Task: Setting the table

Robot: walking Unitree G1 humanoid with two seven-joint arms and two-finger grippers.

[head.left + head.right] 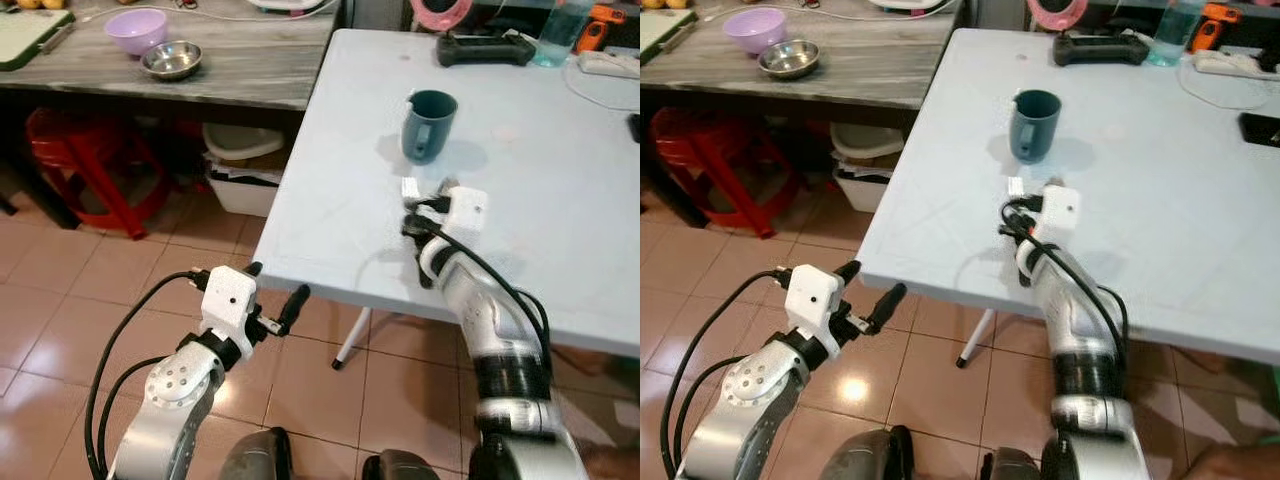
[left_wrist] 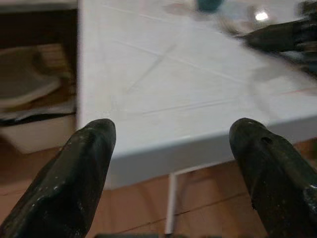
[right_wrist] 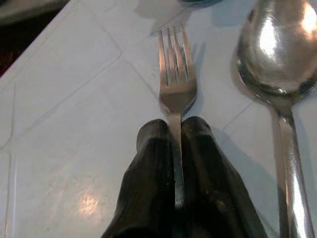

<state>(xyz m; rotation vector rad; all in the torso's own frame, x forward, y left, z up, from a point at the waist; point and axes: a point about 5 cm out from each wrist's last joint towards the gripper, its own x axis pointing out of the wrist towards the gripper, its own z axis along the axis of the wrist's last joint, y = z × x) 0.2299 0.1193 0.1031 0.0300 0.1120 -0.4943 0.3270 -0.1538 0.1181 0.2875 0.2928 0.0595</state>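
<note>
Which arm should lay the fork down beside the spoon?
Right. The right gripper is already shut on the fork, over the white table next to the spoon, just short of the mug. The left gripper hangs open off the table's edge.

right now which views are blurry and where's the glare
Left wrist view: the table and far things are soft, the near fingers sharper. Right wrist view: sharp fork, bright glare on the spoon bowl and a small glint on the table. Eye views: crisp, with a soft shadow beside the mug.
</note>
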